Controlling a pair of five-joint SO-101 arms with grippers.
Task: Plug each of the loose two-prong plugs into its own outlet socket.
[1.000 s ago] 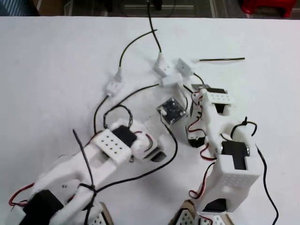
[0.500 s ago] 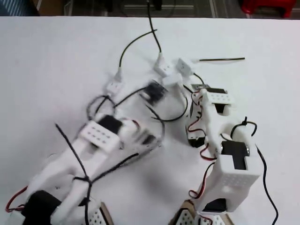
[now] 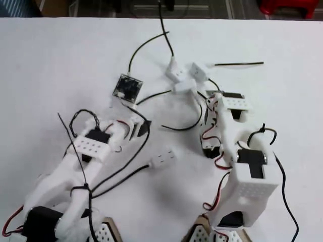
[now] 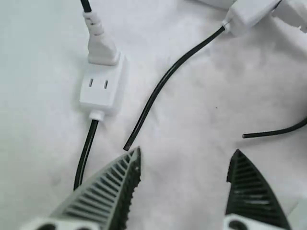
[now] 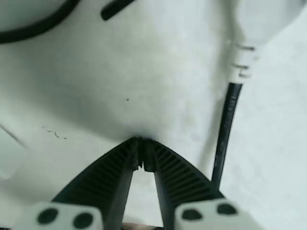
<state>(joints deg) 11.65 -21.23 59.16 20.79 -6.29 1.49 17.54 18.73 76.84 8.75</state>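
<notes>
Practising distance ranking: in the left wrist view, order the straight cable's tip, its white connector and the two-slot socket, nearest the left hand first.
1. Straight cable's tip, by the left hand.
2. Two-slot socket, farther out.
3. White connector, cable's far end.

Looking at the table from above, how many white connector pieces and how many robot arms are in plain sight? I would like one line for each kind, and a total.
White connector pieces: 4
Robot arms (left arm, right arm): 2
Total: 6
</notes>
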